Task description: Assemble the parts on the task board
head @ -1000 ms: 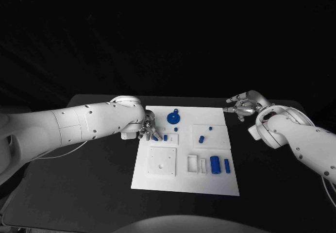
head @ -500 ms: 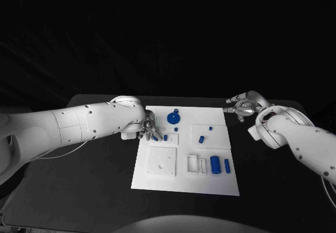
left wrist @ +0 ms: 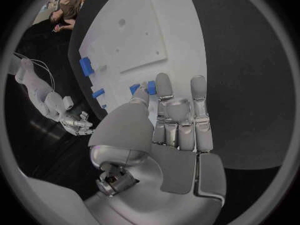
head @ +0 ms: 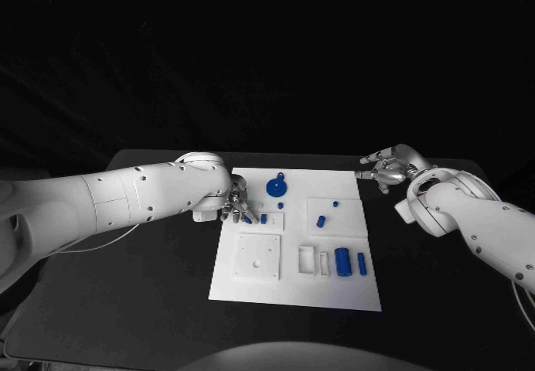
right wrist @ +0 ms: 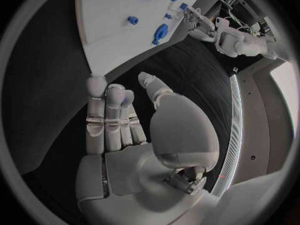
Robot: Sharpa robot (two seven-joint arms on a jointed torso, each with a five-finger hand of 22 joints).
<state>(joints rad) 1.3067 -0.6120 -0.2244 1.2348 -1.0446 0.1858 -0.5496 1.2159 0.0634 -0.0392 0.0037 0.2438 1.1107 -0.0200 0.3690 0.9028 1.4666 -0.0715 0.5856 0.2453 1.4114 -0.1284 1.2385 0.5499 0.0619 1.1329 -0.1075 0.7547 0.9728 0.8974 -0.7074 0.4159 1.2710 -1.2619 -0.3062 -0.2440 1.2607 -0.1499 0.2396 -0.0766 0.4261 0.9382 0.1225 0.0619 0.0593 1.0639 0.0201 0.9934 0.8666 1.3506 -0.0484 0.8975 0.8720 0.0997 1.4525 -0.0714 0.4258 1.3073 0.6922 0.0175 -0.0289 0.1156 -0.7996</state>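
Left hand (head: 236,207) at the board's (head: 295,286) left edge, fingers straight and apart, tips by 2 small blue parts (head: 263,219), holding one of them between thumb and forefinger. Right hand (head: 385,170) over the tabletop (head: 134,309) beyond the far right corner, loosely spread, empty.

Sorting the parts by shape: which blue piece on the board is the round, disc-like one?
The blue disc at the task board's far edge, beside the left hand; the other blue pieces are small pegs or blocks.

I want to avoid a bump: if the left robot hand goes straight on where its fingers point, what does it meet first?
Probably the small blue part just past the fingertips of the left robot hand, on the white board. Height above the board is unclear.
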